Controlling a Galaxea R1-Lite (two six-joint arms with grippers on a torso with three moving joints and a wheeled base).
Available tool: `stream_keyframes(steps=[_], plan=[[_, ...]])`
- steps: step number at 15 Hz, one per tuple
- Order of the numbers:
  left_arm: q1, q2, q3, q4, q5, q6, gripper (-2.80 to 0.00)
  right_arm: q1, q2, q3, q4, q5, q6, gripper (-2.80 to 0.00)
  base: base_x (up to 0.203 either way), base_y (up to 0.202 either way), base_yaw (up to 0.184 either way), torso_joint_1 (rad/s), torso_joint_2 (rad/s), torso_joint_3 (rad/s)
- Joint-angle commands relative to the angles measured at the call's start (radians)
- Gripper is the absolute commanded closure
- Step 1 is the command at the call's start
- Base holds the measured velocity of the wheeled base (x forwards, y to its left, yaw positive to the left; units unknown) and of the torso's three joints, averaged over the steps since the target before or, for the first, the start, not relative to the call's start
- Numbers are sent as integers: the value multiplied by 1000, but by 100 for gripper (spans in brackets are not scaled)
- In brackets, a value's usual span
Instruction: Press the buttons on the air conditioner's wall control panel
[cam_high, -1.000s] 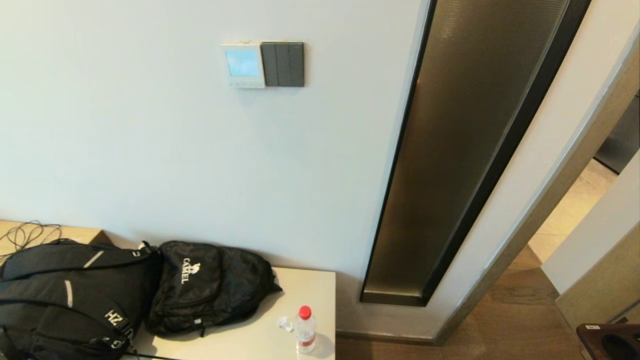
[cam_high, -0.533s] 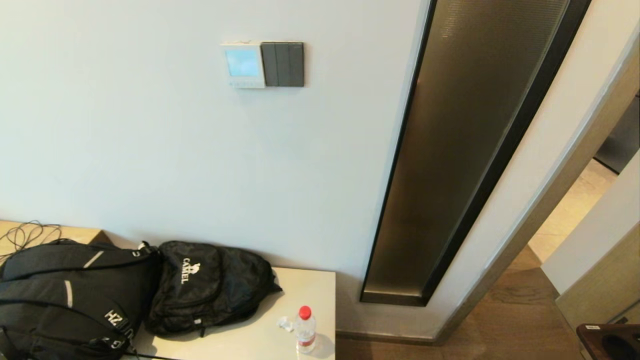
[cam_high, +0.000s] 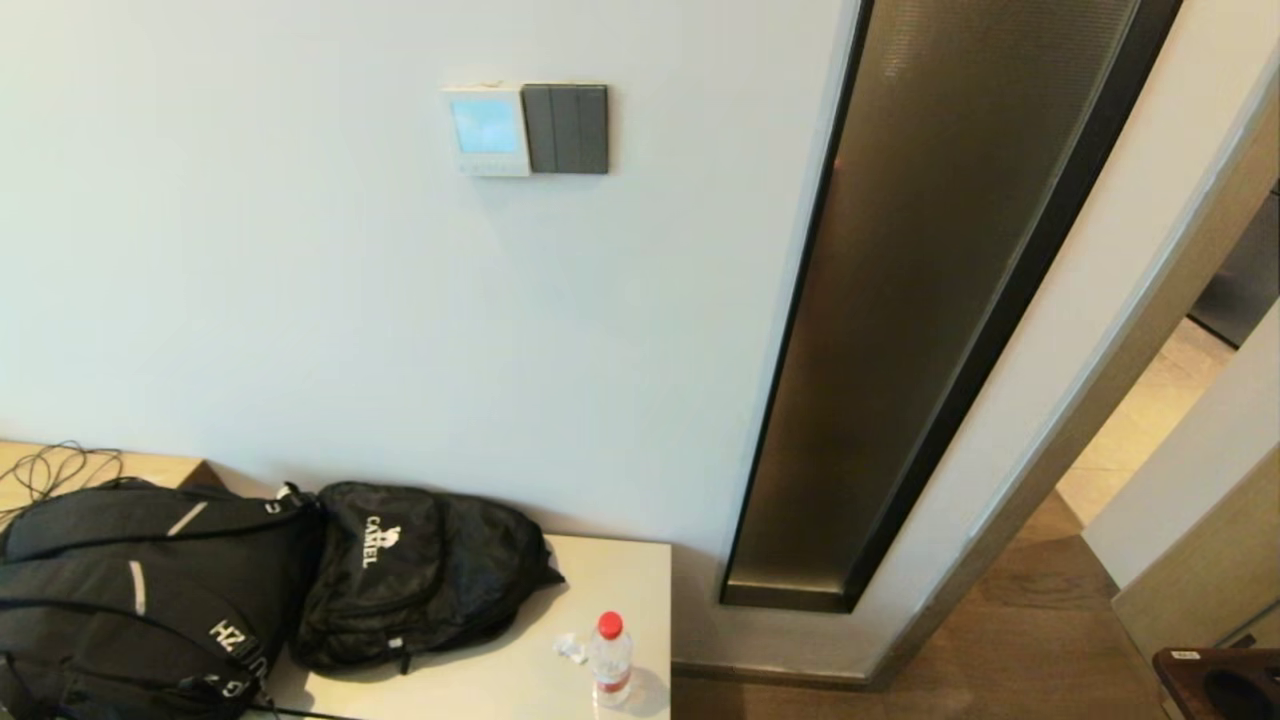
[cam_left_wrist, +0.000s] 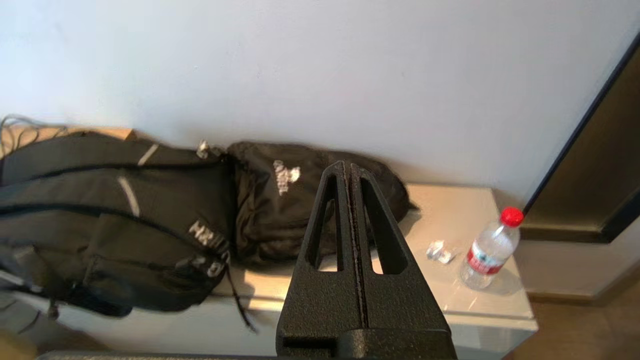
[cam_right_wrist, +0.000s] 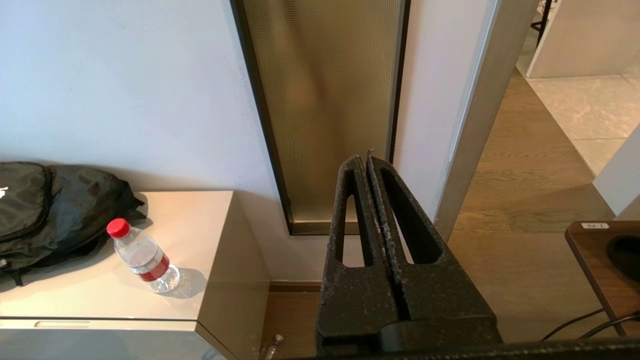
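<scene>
The white air conditioner control panel (cam_high: 487, 130) with a lit blue screen hangs high on the wall, next to a dark grey switch plate (cam_high: 566, 128). Its small buttons run along its lower edge. Neither arm shows in the head view. My left gripper (cam_left_wrist: 347, 165) is shut and empty, low down, pointing over the cabinet with the backpacks. My right gripper (cam_right_wrist: 363, 159) is shut and empty, low down, pointing at the foot of the ribbed glass strip. The panel is out of both wrist views.
A low cabinet (cam_high: 520, 670) against the wall carries two black backpacks (cam_high: 150, 590) (cam_high: 415, 575), a red-capped water bottle (cam_high: 610, 660) and a crumpled wrapper (cam_high: 571, 647). A tall bronze ribbed glass strip (cam_high: 930, 300) stands right of the panel. A doorway opens at right, with a dark wooden table corner (cam_high: 1215, 685).
</scene>
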Motion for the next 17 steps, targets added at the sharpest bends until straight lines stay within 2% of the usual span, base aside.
stream_keyframes(steps=[1, 17], plan=[[-1, -3, 19, -12, 13, 1, 0, 0, 1, 2, 0, 0, 0, 0, 0, 0, 0, 0, 0, 0], [-1, -2, 21, -15, 21, -25, 0, 0, 1, 2, 0, 0, 1, 0, 0, 0, 0, 0, 0, 0]])
